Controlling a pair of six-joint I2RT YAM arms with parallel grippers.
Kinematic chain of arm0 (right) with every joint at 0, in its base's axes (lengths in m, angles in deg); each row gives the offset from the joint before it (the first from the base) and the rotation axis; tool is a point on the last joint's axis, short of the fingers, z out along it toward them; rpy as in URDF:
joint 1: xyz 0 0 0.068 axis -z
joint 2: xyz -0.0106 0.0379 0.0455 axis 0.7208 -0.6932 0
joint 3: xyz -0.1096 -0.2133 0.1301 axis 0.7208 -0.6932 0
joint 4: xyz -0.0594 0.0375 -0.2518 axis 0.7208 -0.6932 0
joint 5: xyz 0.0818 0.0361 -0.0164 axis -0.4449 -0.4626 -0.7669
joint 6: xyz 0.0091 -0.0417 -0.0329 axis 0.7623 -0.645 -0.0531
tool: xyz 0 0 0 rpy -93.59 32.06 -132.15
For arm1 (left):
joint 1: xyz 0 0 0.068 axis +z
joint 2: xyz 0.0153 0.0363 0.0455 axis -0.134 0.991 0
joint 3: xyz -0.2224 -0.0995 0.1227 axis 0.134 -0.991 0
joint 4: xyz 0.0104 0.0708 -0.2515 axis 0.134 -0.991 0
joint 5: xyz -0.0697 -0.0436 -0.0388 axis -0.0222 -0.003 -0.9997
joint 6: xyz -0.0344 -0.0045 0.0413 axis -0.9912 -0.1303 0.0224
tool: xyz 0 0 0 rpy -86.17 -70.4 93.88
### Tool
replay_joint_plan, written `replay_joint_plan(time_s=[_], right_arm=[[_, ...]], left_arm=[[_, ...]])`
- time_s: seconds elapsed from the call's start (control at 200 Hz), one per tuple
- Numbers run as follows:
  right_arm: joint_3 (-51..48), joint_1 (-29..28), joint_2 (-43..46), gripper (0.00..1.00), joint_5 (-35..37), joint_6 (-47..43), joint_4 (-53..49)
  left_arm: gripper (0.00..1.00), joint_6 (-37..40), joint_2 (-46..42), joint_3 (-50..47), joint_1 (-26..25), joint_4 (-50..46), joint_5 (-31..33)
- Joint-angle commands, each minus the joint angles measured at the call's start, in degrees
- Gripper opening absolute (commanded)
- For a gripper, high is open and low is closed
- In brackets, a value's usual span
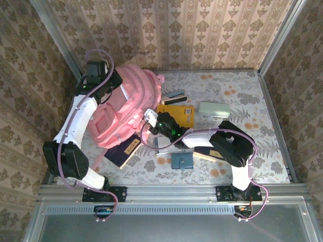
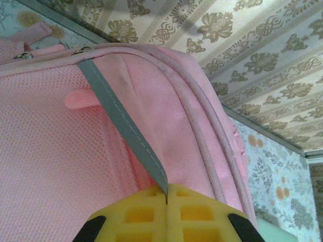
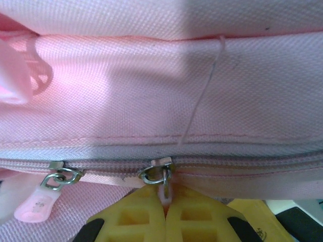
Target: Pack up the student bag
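The student bag point(image 1: 126, 108) is a big pink backpack lying at the left of the table. My left gripper point(image 1: 117, 86) is at the bag's far left corner. In the left wrist view that left gripper point(image 2: 166, 194) is shut on a grey strap point(image 2: 121, 116) running across the pink mesh side. My right gripper point(image 1: 147, 119) is against the bag's right edge. Its yellow fingers point(image 3: 136, 217) pinch the pale pink pull point(image 3: 164, 190) of a zip slider on the closed zip. A second slider with a pink pull point(image 3: 38, 204) hangs further left on the same zip.
A yellow book point(image 1: 177, 114) and a mint pencil case point(image 1: 213, 109) lie right of the bag. A dark blue book point(image 1: 124, 151) sticks out under the bag's near edge. A small teal notebook point(image 1: 181, 160) lies near the front. Patterned walls enclose the table.
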Motion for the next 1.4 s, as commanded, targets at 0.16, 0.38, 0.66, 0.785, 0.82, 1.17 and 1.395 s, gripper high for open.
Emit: replay_joint_plan(time_s=[0.16,0.38,0.66,0.785,0.82,1.17,1.395], right_arm=[[4.6,3.6,3.3,0.0,-6.6,-3.6,-9.0],[10.5,0.2,1.1,0.0,-13.9,-3.2,-17.3],[22.7,-4.1,-5.1,0.0,-11.5,9.2,-24.7],[31.7,-4.0,-9.9,0.0,-9.6,15.7,-34.6],[33.5,-4.0,-10.9,0.0,-9.1,16.7,-36.4],[37.5,-3.5,-13.6,0.0,-9.9,24.8,-40.9],[40.2,-2.4,-14.4,0.0,-14.6,30.6,-42.8]], left_arm=[[0.0,9.3,1.6,6.9,-2.0,-0.2,2.1],[0.0,20.8,10.0,21.8,-4.4,-8.6,2.1],[0.22,28.2,16.3,29.5,-5.4,-12.6,1.4],[0.62,19.1,13.4,24.1,-1.0,-10.9,-1.8],[0.66,14.6,11.4,20.7,1.2,-9.1,-3.6],[0.58,-14.7,-11.2,-11.1,14.6,-3.6,-6.8],[0.57,-29.5,-21.4,-30.1,15.8,0.3,-10.0]])
